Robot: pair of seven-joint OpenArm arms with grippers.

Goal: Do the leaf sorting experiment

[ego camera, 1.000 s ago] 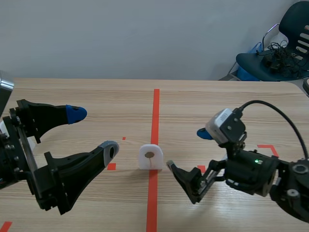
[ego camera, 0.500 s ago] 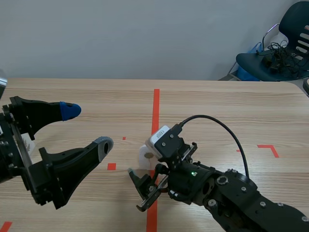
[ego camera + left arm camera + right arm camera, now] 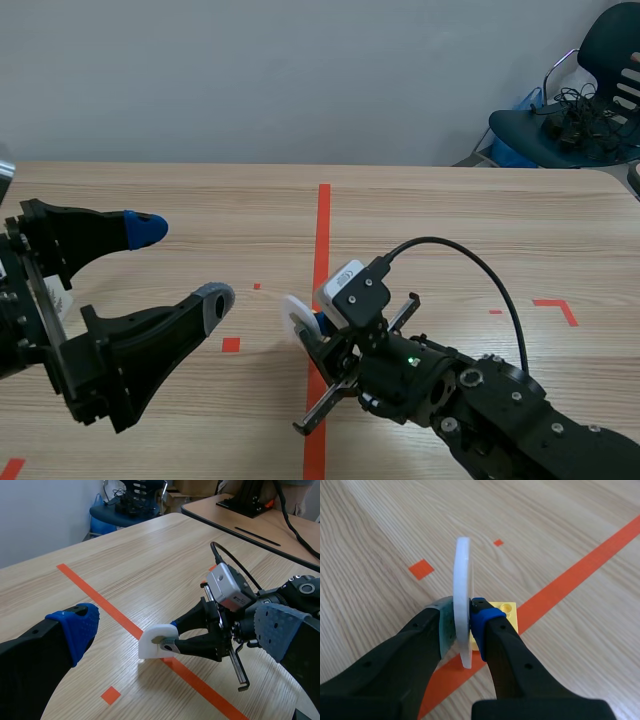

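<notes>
The wooden table (image 3: 450, 210) fills most of the scene view, with an orange line (image 3: 322, 230) running down its middle away from the robot. Off its far right corner stands a dark chair (image 3: 590, 110) piled with cables.

The left arm lies low at its own side of the table. The left gripper (image 3: 180, 263) is spread wide, holding nothing, with one blue pad (image 3: 145, 228) and one grey pad (image 3: 212, 298) well apart. It points toward the middle and is clear of everything.

The right arm reaches in to the line, a black cable (image 3: 450, 245) looping over it from its white wrist camera (image 3: 345, 285). The right gripper (image 3: 315, 328) is clamped on the white piece (image 3: 155, 640).

This piece is a thin, flat slab with a rounded top. It stands on edge over the orange line, near the table's middle. In the right wrist view it shows edge-on, pinched low down between the grey-green pad (image 3: 445, 622) on one face and the blue pad (image 3: 482, 617) on the other. Its rounded top rises well above both fingertips. Whether its lower edge touches the table cannot be told.

Just behind the blue-padded finger, beside the line, sits a small yellow block (image 3: 506, 614) with a round hole in its top.

A small orange square (image 3: 231, 344) marks the table between the two grippers.
</notes>
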